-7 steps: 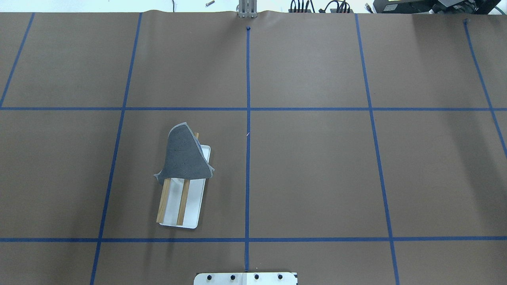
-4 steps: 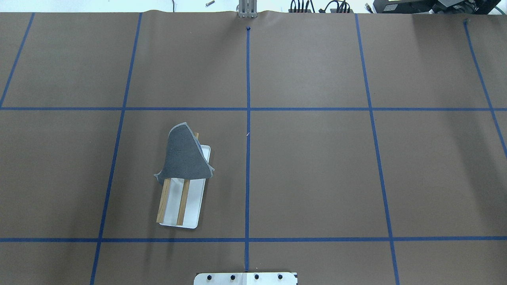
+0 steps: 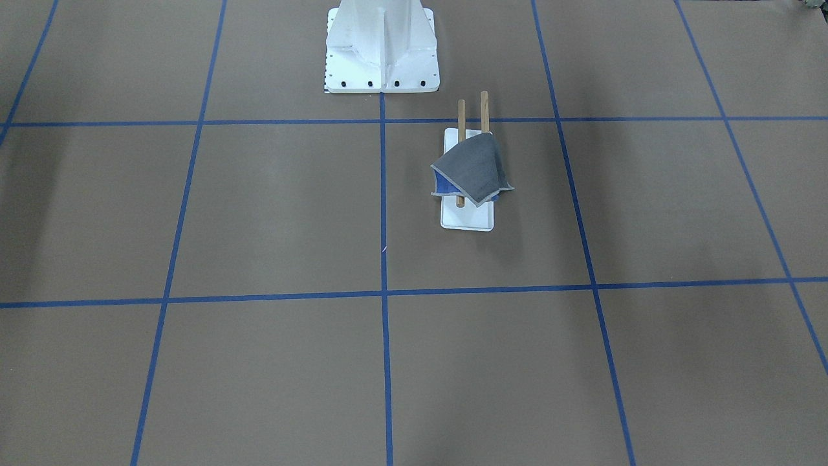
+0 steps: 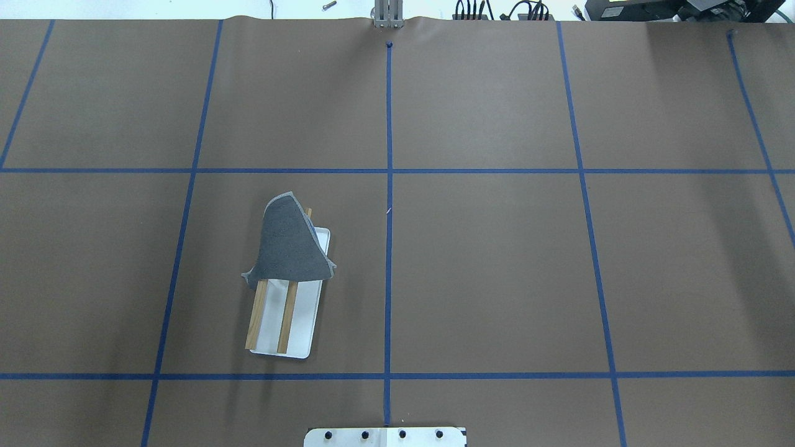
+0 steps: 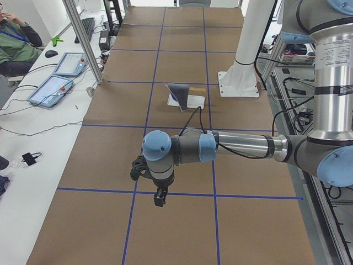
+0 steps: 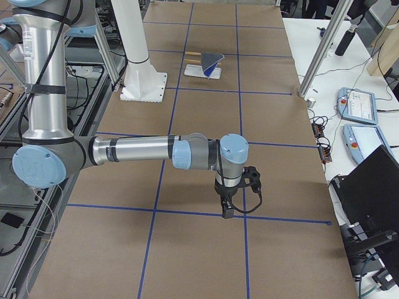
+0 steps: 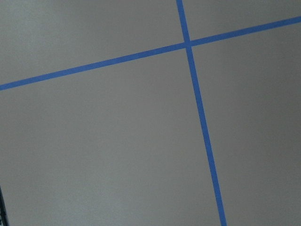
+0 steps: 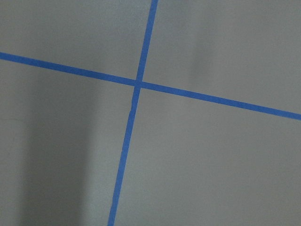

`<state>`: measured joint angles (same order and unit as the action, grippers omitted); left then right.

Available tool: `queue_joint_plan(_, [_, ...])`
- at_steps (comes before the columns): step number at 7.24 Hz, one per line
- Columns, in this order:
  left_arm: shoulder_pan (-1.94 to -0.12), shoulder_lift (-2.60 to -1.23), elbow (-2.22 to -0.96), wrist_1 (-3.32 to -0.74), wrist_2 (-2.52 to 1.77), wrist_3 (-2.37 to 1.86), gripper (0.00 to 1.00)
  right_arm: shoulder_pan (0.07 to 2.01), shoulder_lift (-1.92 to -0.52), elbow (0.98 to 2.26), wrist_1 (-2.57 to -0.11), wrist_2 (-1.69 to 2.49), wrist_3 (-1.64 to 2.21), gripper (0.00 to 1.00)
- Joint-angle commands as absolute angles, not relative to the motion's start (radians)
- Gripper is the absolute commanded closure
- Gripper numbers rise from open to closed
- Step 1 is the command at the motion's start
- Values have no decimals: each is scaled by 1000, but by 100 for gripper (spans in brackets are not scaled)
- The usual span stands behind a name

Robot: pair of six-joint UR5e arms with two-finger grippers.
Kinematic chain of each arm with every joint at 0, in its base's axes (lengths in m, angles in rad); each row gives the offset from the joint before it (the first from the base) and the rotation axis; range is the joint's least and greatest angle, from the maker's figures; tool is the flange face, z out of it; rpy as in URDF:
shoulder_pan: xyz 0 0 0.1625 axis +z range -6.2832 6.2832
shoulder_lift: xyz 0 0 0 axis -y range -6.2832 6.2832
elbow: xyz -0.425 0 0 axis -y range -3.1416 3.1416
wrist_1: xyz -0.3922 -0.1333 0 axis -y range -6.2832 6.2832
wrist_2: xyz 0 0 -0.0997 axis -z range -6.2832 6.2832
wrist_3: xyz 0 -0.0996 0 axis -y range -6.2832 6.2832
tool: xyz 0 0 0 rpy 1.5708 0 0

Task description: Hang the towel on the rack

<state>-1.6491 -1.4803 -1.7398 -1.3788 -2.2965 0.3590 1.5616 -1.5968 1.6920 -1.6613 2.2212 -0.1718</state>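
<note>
The towel [image 4: 287, 245] lies dark grey face up, draped over the far end of the rack's two wooden rods [image 4: 255, 316]. Its blue face peeks out underneath in the front-facing view [image 3: 446, 186]. The rack's white base [image 4: 305, 323] stands on the robot's left side of the table. The towel also shows in the side views [image 5: 180, 95] [image 6: 211, 62]. My left gripper [image 5: 159, 200] hangs over bare table, far from the rack. My right gripper [image 6: 227, 212] hangs over a tape crossing at the other end. I cannot tell if either is open or shut. Nothing hangs from either.
The white robot pedestal [image 3: 381, 45] stands at the table's robot-side edge. Blue tape lines [image 4: 388, 186] grid the brown table. Tablets [image 5: 52, 88] and an operator [image 5: 14, 38] are beside the far edge. A laptop [image 6: 374, 187] sits off the table.
</note>
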Motion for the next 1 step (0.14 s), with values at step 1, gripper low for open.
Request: queue_joint_plan(1, [-1635,-1480,-1730,-1379,-2299,359,1,1562,-1597,1692,-1661,2221,-172,0])
